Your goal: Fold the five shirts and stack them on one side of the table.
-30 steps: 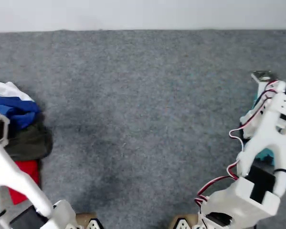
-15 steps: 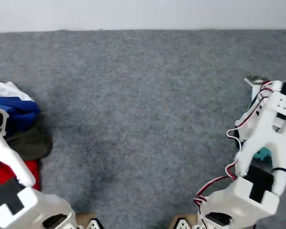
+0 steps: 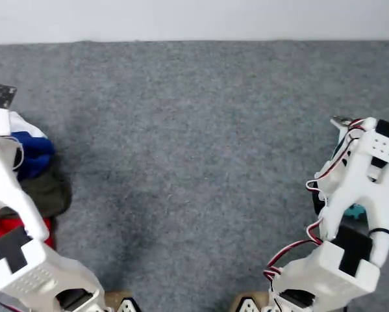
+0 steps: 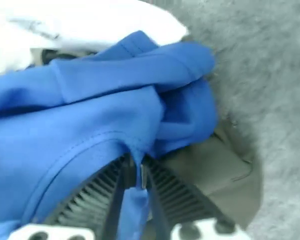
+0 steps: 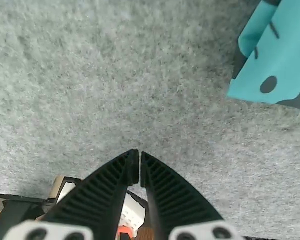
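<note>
The left gripper (image 4: 134, 170) has its jaws clenched on a fold of the blue shirt (image 4: 99, 105), which lies in a heap at the left edge of the grey tabletop (image 3: 200, 143). A white shirt (image 4: 79, 25) touches it on one side, and an olive shirt (image 4: 220, 175) lies partly under it on the other. From above, a red shirt (image 3: 22, 229) lies next to the olive shirt, half hidden by the left arm. The right gripper (image 5: 139, 160) hangs over the felt, jaws pressed together on nothing. The teal shirt (image 5: 280, 60), printed with dark spots, lies just beside it at the right edge, largely covered by that arm in the high view.
</note>
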`<control>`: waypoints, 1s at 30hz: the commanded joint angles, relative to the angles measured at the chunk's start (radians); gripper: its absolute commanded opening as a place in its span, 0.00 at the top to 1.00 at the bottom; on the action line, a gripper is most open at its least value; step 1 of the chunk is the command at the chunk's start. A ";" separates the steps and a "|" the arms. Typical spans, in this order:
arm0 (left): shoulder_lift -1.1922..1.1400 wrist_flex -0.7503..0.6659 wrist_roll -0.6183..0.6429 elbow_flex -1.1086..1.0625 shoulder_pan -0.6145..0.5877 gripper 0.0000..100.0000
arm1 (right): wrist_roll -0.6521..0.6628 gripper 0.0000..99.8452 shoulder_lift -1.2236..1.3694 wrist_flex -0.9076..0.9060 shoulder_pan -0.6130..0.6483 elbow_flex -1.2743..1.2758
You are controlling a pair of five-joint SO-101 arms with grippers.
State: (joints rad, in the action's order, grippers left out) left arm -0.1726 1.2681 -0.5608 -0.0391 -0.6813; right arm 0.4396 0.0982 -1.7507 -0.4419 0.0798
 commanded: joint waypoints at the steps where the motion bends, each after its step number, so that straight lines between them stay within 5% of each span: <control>1: 0.008 0.071 0.038 0.119 0.020 0.99 | -0.008 0.99 -0.125 -0.039 0.007 -0.005; 12: 0.008 0.341 0.302 0.702 0.155 0.99 | -0.002 0.99 -0.272 -0.039 0.007 -0.003; 30: 0.009 0.486 0.390 1.178 0.845 0.99 | -0.002 0.99 -0.314 -0.039 0.007 0.130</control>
State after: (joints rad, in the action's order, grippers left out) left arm -0.1757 1.7346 -0.1818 1.0871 0.0307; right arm 0.4396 -0.1626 -1.7507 -0.4419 0.1933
